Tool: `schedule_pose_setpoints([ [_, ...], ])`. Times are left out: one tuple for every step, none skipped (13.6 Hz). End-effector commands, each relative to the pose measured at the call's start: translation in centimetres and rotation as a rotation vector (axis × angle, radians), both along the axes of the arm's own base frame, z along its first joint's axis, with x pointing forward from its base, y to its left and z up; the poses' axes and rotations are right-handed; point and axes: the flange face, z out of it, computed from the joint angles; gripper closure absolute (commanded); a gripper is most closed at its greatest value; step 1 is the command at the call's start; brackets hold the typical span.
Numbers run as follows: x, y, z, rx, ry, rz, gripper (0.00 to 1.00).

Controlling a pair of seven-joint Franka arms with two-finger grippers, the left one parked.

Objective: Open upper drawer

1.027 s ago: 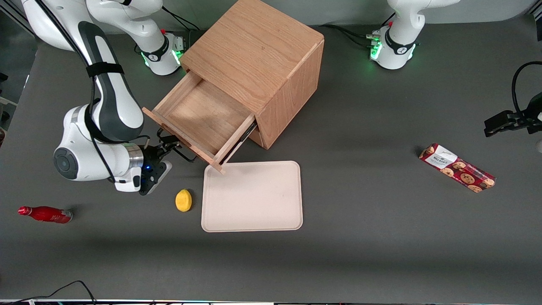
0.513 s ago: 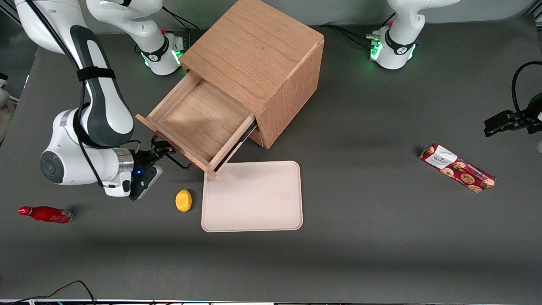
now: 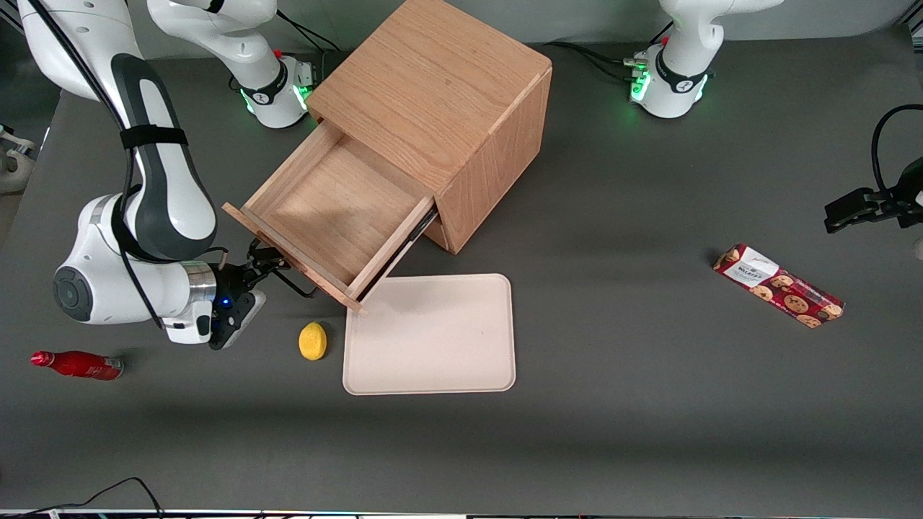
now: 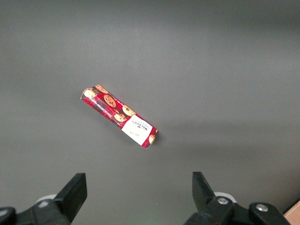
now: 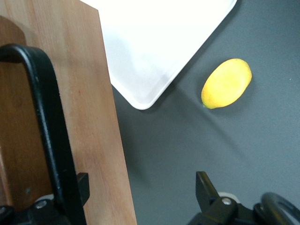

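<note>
The upper drawer (image 3: 332, 209) of the oak cube cabinet (image 3: 433, 94) is pulled well out, and its bare wooden inside shows from above. Its flat front panel (image 5: 89, 117) carries the long black bar handle (image 5: 51, 131), which also shows in the front view (image 3: 296, 282). My right gripper (image 3: 268, 261) is at the drawer front with its fingers spread wide. In the right wrist view the gripper (image 5: 140, 183) has one fingertip (image 5: 82, 183) right against the handle bar and the other over bare table. The bottom drawer is hidden under the upper one.
A yellow lemon (image 3: 312, 340) lies on the table near my gripper, beside a cream tray (image 3: 430, 333) whose corner sits under the drawer's end. A red bottle (image 3: 76, 365) lies toward the working arm's end. A red cookie box (image 3: 779, 285) lies toward the parked arm's end.
The upper drawer has slid farther out of the cabinet. My gripper and forearm have moved with the drawer front, away from the cabinet.
</note>
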Motion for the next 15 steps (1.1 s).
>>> schedule_pose_setpoints([
  [0.7,-0.3,-0.3,-0.004,-0.004,0.027,0.00],
  [0.7,-0.1,0.3,-0.001,-0.012,0.029,0.00],
  [0.8,0.0,1.3,-0.002,-0.012,0.027,0.00],
  [0.8,0.1,2.5,0.002,-0.009,0.033,0.00],
  [0.8,0.1,3.8,0.002,-0.003,0.036,0.00],
  [0.9,0.1,4.8,-0.012,0.008,0.028,0.00],
  [0.9,0.2,6.1,-0.038,0.010,0.024,0.00],
  [0.8,0.3,7.6,-0.065,0.020,0.007,0.00],
  [0.5,0.3,9.7,-0.093,0.030,-0.017,0.00],
  [0.0,0.2,12.1,-0.129,0.039,-0.037,0.00],
  [-0.9,-0.2,14.8,-0.156,0.041,-0.070,0.00],
  [-1.9,-0.8,17.6,-0.168,0.023,-0.125,0.00],
  [-2.9,-1.4,20.1,-0.191,0.010,-0.219,0.00],
  [-4.0,-1.6,22.3,-0.238,-0.004,-0.325,0.00],
  [-5.0,-1.7,23.6,-0.299,-0.011,-0.417,0.00],
])
